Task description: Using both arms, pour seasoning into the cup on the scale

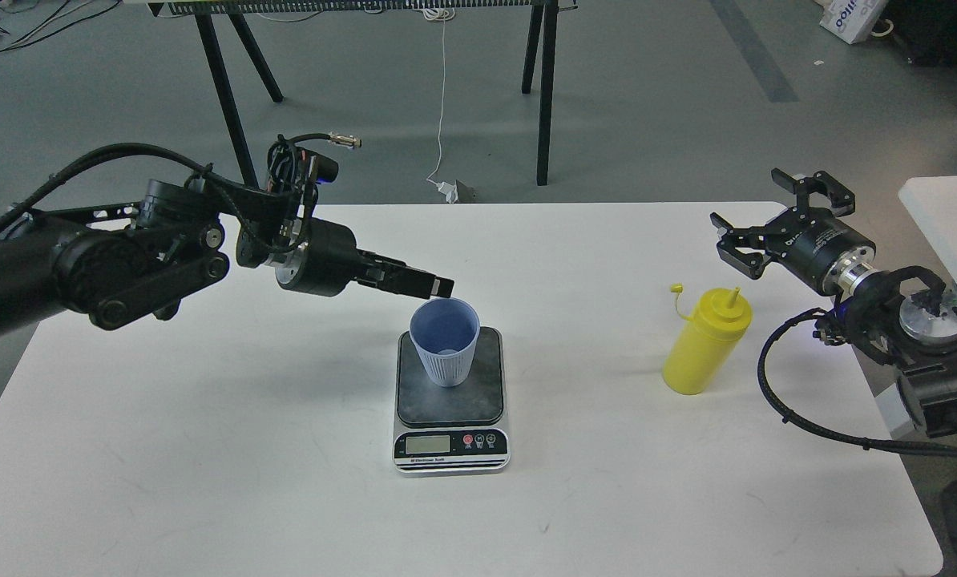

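Two claws wait: the right claw spread apart near the seasoning, likely light, squeezable, best gripped mid-body; the left claw's state cannot be told.

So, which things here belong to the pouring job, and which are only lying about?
For the job: seasoning bottle, cup, scale, left gripper, right gripper.

Just lying about: black stand legs, white cable, second white table.
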Available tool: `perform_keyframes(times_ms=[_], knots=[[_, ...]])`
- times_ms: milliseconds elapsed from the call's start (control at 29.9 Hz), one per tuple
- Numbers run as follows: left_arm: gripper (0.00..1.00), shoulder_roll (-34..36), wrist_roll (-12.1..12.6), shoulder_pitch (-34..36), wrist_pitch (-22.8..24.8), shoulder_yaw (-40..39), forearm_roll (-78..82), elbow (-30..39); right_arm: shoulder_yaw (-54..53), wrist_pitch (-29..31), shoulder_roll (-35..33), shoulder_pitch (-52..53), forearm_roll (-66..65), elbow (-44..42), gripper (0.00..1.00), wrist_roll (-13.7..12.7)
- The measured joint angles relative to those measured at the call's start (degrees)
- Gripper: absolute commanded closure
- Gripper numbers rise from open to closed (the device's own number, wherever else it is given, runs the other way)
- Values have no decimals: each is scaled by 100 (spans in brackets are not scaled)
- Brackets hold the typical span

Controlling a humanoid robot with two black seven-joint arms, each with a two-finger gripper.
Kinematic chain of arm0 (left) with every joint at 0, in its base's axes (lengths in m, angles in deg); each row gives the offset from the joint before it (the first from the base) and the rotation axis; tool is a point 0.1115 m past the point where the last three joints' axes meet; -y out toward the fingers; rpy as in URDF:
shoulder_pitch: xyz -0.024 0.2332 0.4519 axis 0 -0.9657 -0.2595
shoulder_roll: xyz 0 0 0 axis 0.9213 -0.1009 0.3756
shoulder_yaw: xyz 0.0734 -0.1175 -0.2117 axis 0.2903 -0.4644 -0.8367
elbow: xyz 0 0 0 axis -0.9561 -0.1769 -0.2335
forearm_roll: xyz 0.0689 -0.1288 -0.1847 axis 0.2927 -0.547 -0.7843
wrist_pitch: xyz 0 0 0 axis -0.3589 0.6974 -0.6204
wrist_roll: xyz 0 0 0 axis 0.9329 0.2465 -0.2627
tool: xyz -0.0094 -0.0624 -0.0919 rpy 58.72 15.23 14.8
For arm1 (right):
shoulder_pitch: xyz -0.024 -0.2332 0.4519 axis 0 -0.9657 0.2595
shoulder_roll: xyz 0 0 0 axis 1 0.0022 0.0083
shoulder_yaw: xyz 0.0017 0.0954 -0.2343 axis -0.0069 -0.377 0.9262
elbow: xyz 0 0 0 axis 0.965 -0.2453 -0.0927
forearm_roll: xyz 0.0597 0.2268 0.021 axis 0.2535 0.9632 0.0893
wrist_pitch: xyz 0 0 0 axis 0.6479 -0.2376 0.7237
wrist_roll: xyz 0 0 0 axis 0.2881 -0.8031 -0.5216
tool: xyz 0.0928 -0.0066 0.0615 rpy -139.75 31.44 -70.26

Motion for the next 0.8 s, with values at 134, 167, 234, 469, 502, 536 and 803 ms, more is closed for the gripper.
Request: perform_keyframes(times_ms=[134, 167, 234, 469, 502, 536, 803], knots=[[5, 140, 0, -91, 0, -484, -1059, -593, -732, 0, -515, -72, 87, 419, 3, -35], [5, 135, 0, -128, 0, -557, -1369, -848, -870, 0, -679, -178, 196, 625, 3, -42], [4, 115, 0, -204, 0, -622, -2002, -1327, -1009, 0, -981, -520, 580, 1051, 3, -63], [3, 37, 0, -428, -2, -634, -3525, -1929, -1041, 0, -1963, -2176, 1480, 2868, 3, -577], [2, 8, 1, -461, -2, -633, -3553, -1937, -1060, 0, -2079, -2463, 1500, 3133, 3, -617], [2, -28, 0, -490, -2, -632, -3569, -1944, -1070, 0, -2210, -2749, 1515, 3387, 3, -639], [1, -142, 0, -604, -1, -622, -3593, -1962, -1021, 0, -2687, -4518, 1561, 4187, 2, -658]])
